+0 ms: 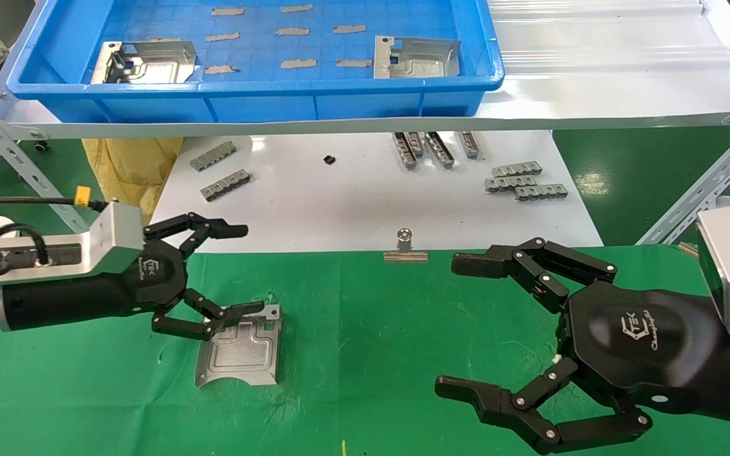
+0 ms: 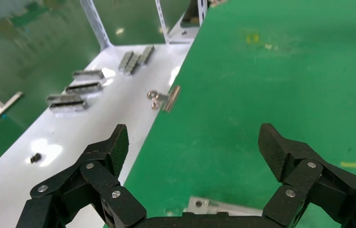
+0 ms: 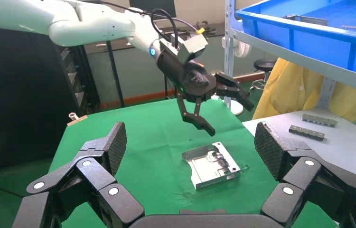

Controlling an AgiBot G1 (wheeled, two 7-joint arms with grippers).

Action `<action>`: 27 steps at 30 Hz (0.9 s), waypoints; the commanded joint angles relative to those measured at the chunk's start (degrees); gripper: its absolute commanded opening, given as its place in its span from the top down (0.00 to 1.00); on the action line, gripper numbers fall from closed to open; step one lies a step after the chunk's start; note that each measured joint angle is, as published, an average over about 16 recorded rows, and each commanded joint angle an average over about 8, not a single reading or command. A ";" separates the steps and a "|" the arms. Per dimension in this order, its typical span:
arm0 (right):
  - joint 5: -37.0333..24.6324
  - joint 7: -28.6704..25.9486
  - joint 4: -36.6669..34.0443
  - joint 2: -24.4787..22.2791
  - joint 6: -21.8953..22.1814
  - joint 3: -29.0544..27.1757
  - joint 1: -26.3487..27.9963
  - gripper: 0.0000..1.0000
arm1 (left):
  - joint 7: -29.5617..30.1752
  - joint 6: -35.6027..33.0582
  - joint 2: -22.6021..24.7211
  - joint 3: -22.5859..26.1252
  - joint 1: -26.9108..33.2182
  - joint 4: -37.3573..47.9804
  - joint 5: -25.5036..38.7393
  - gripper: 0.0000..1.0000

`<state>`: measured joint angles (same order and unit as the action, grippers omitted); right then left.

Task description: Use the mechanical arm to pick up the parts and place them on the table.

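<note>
One silvery stamped part [image 1: 239, 347] lies flat on the green table [image 1: 371, 297], left of centre. My left gripper [image 1: 246, 269] is open and empty, and its lower finger hangs well above the part's far edge. In the left wrist view, only a corner of the part [image 2: 214, 206] shows under the open left gripper [image 2: 195, 147]. My right gripper [image 1: 452, 324] is open and empty over the table's right side. The right wrist view shows that gripper [image 3: 191, 142], the part [image 3: 211, 164] and the left gripper [image 3: 228, 117] above it. Two more parts [image 1: 146, 62] [image 1: 416, 58] lie in the blue tray.
The blue tray [image 1: 263, 101] stands on a white shelf at the back and holds several thin grey strips. A glossy white board [image 1: 339, 202] behind the table carries small grey ribbed bars [image 1: 523, 180]. A silver clip [image 1: 405, 247] sits on the table's far edge.
</note>
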<state>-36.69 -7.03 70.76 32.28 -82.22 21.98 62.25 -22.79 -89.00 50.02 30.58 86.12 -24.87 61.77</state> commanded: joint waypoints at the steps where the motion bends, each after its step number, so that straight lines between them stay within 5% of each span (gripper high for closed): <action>1: 0.00 0.00 0.00 0.00 0.00 0.00 0.00 0.00 | 1.71 0.17 -0.76 -0.74 -1.25 -2.48 -1.01 0.00; 27: 0.00 0.00 0.00 0.00 0.00 0.00 0.00 0.00 | 23.81 2.35 -10.65 -10.34 -17.43 -34.57 -14.13 0.00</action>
<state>-36.69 -7.03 70.76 32.28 -82.22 21.99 62.25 1.02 -86.65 39.37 20.25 68.69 -59.45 47.64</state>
